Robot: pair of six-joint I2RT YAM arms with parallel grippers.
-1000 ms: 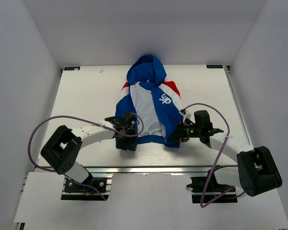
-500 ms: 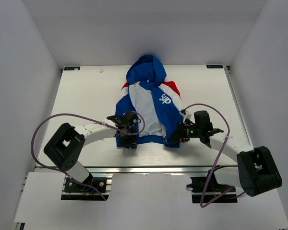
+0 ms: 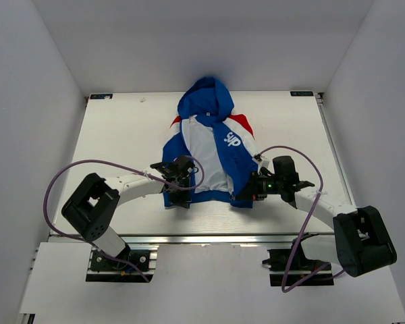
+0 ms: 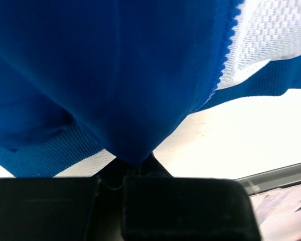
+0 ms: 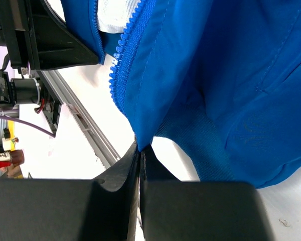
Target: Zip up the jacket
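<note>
Your left gripper (image 3: 179, 194) and right gripper (image 3: 250, 192) each pinch a hem corner of the jacket (image 3: 208, 111); its open zipper (image 5: 121, 50) runs away between them.

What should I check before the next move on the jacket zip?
1. Grip of left fingers on the jacket bottom edge: ok, shut on fabric.
2. Grip of right fingers on the opposite bottom corner: ok, shut on fabric.
3. Front panels together: not ok, white lining shows between them.
4. View of zipper teeth beside the right grip: ok.
5. Slider location: cannot tell.
</note>
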